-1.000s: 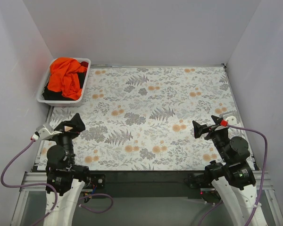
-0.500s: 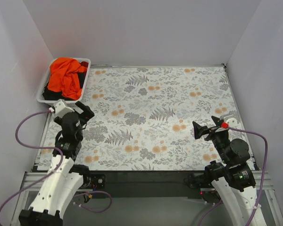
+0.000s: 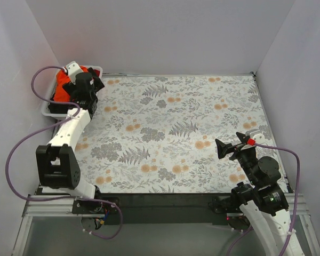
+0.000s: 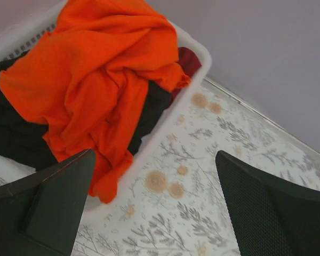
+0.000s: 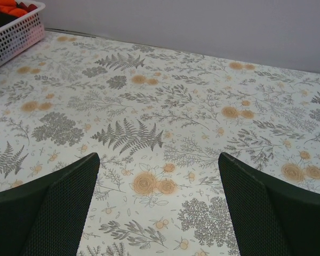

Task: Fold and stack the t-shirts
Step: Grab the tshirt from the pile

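Jaws wide open and empty on both, left gripper [image 4: 154, 160] over white basket [image 4: 168, 125] at upper left of frame, orange shirt [image 4: 96, 69] heaped on black shirt [image 4: 10, 128] and dark red shirt [image 4: 189, 58] inside it, right gripper [image 5: 157, 160] above floral table [image 5: 202, 106] at lower right

Plain pale grey walls [image 3: 160, 32] on three sides; table [image 3: 170, 160] covered in white cloth printed with grey ferns and orange flowers; black strip [image 3: 165, 201] along near edge; soft, even light.
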